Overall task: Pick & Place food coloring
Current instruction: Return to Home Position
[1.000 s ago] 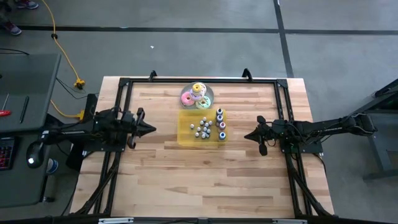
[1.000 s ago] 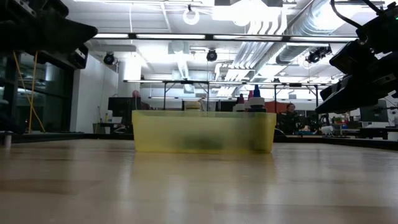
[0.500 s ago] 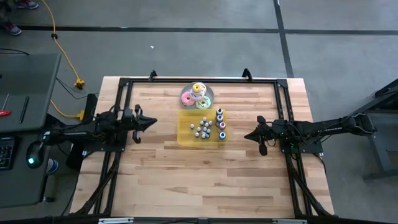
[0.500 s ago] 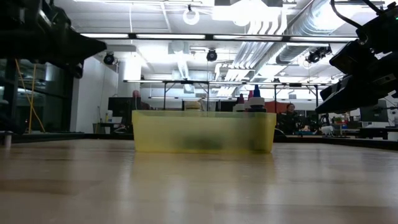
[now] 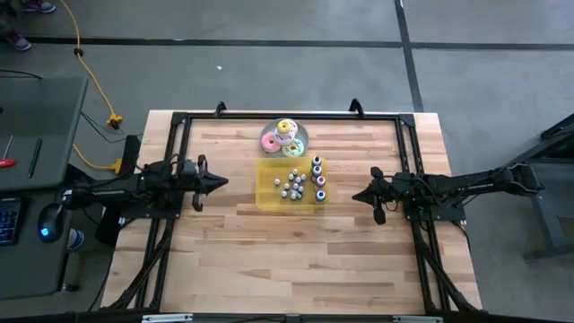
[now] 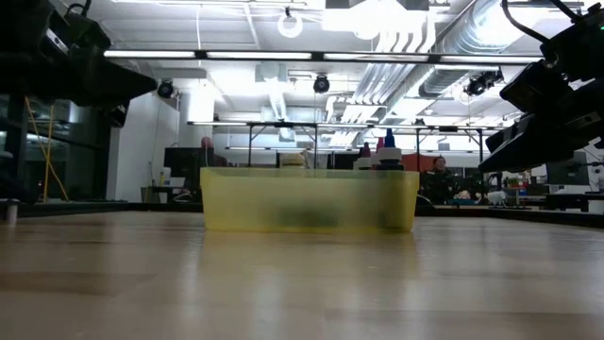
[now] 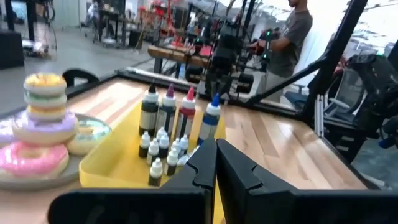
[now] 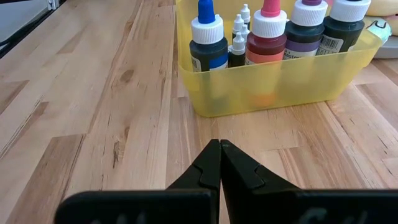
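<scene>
Near the back edge of the wooden surface [image 5: 296, 260], the food coloring [image 5: 300, 182] stands gathered inside the yellow tray [image 5: 265, 190]. Four tall bottles stand upright in a row along the wall nearest the right arm, with the tiny pale-capped ones clustered beside them and none loose on the wood. Just behind the tray sits the plate of stacked ring toys [image 5: 285, 138], which has no part in the job. Both arms lie low at the sides, which suits a job that looks finished. The left claw [image 5: 218, 182] has its fingers pressed together on nothing, well clear of the tray, and the right claw [image 5: 357, 196] is likewise closed and empty, near the tray's wall. Broad bare wood in front of the tray leaves either arm open room to draw back without brushing it.
</scene>
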